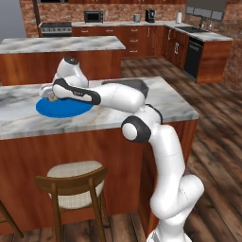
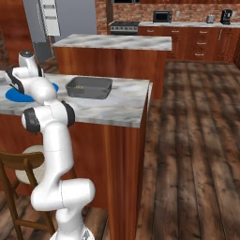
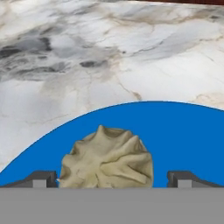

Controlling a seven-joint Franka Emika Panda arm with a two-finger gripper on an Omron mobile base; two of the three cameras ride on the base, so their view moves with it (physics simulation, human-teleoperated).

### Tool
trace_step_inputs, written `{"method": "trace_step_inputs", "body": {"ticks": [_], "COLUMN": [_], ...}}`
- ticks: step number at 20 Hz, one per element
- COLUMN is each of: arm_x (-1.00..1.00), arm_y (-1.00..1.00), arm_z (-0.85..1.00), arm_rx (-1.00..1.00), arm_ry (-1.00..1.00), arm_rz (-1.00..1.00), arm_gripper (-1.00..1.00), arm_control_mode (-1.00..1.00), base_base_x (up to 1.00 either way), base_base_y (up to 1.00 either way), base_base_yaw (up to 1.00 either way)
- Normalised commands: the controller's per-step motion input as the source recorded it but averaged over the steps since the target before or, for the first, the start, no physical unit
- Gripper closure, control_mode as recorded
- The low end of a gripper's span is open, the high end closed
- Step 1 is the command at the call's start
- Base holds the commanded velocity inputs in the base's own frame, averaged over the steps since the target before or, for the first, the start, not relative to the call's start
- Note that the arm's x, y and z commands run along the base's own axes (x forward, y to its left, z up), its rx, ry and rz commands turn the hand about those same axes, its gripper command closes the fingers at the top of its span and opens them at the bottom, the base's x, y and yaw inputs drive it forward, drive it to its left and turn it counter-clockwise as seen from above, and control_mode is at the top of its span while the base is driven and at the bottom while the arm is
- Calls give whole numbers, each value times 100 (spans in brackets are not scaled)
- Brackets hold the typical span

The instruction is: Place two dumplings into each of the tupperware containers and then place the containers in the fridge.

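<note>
Straddling a dumpling [image 3: 107, 158] on the blue plate [image 3: 183, 135], the gripper [image 3: 112, 178] stands wide open, one fingertip on each side. It looks soft, light, easily crushed; pinching gently across its wrinkled middle seems safest. Beyond lies marble counter [image 3: 109, 57].

We see a plate [image 1: 64, 109] lying on the table [image 1: 170, 101], toward its left end, with a dumpling [image 3: 107, 158] on the plate between our wide-apart jaws. To the plate's right on the same table sits a tray [image 2: 89, 87]. A chair [image 1: 73, 184] stands in front of the table, below the plate.
</note>
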Motion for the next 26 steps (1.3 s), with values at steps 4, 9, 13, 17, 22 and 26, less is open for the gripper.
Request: {"method": "trace_step_inputs", "body": {"ticks": [4, 9, 13, 17, 22, 26], "arm_x": [0, 0, -21, -39, -13, -13], "arm_y": [2, 0, -3, -47, -76, -96], "arm_z": [-1, 0, 25, 44, 23, 17], "arm_rx": [0, 0, 0, 0, 0, 0], "arm_ry": [0, 0, 0, 0, 0, 0], "arm_rz": [0, 0, 0, -3, -4, -6], "arm_gripper": [100, 100, 100, 100, 100, 100], "arm_control_mode": [-100, -100, -100, -100, -100, -100], "base_base_x": [0, 0, 0, 0, 0, 0], "base_base_y": [0, 0, 0, 0, 0, 0], "base_base_yaw": [0, 0, 0, 0, 0, 0]}}
